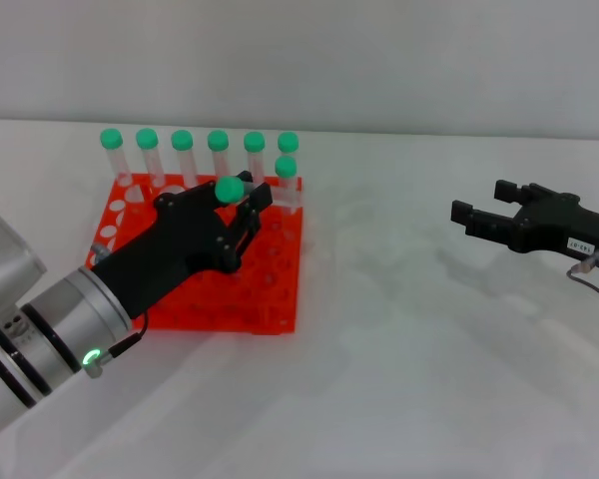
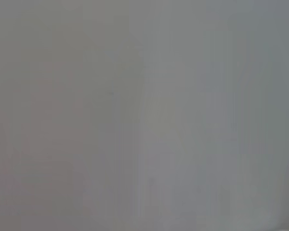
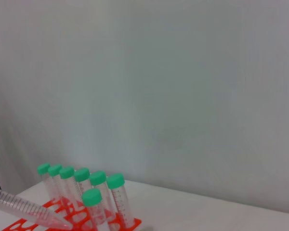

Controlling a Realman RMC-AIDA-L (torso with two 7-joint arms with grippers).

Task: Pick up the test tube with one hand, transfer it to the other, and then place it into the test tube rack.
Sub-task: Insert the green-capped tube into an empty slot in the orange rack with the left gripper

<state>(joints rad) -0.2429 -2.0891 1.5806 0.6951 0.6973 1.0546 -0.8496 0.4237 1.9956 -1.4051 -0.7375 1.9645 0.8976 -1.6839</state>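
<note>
Left gripper (image 1: 242, 205) slants over rack (image 1: 270, 309), fingers clamped on tube (image 1: 230, 190); right gripper (image 1: 479, 210) fingers apart.

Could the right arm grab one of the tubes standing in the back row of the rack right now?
Probably not without moving first: the right gripper hovers over bare table, well off to the side of the rack, and the left gripper, holding a tube, is over it.

A laboratory bench: an orange-red test tube rack (image 1: 270, 299) at 9 o'clock on a plain white table (image 1: 409, 379) holds a row of green-capped tubes (image 1: 200, 145) along its 12 o'clock edge, with a bare pale wall (image 1: 379, 60) behind the setup.
</note>
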